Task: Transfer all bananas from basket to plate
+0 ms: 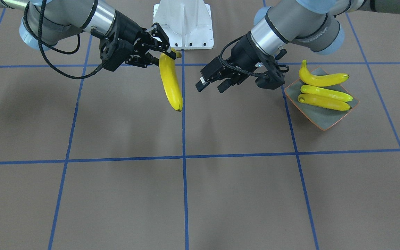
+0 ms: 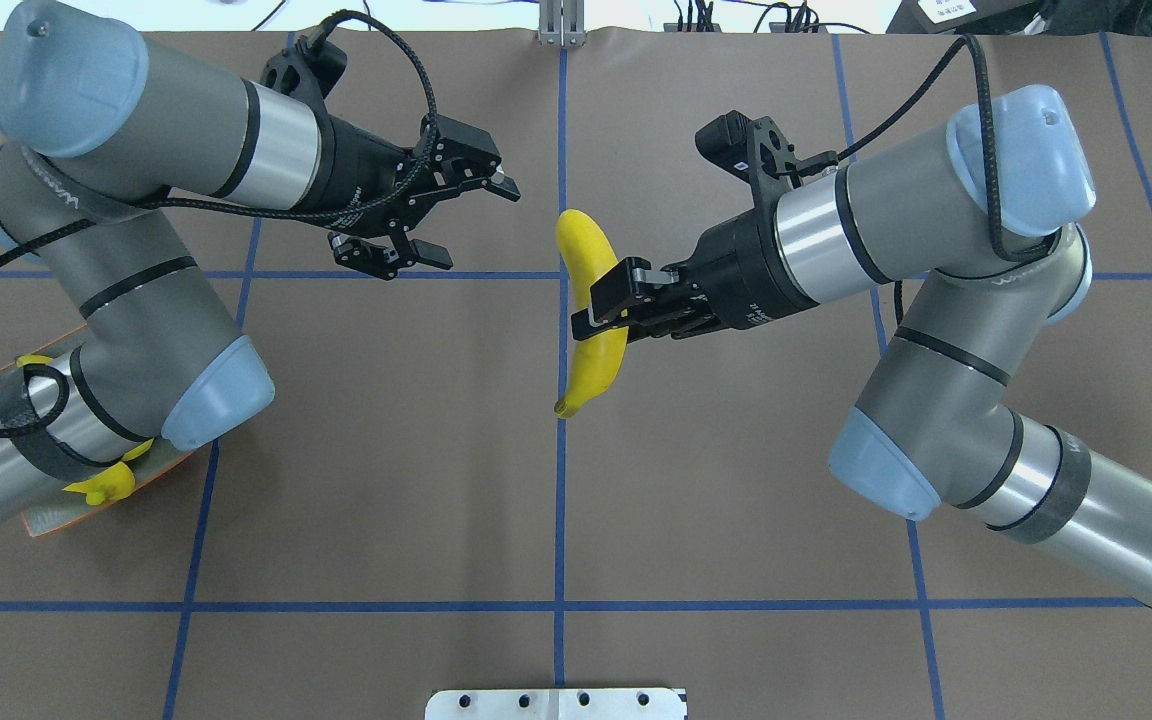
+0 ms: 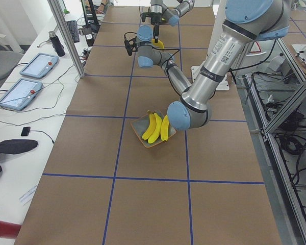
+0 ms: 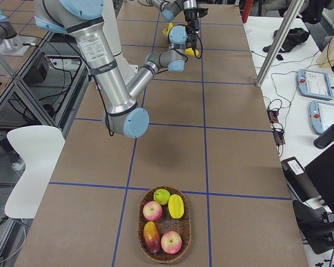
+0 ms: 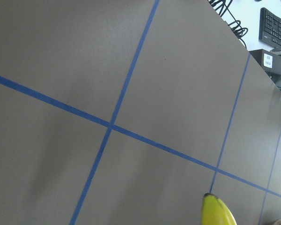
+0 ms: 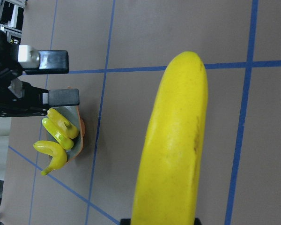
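My right gripper (image 1: 168,52) (image 2: 598,308) is shut on a yellow banana (image 1: 171,83) (image 2: 596,370) (image 6: 173,150), held above the table's middle with its free end hanging down. My left gripper (image 1: 209,86) (image 2: 474,224) is open and holds nothing, a short way from that banana. Three bananas (image 1: 323,93) (image 3: 155,127) lie side by side on the orange-rimmed plate (image 1: 316,118) (image 3: 139,124), which sits under the left arm. The basket (image 4: 140,225) stands at the table's far right end and shows no banana.
The basket holds apples (image 4: 152,210), a green fruit and a mango. The white robot base (image 1: 183,24) is at the table's back edge. Monitors, tablets and cables line the operators' side bench (image 3: 30,76).
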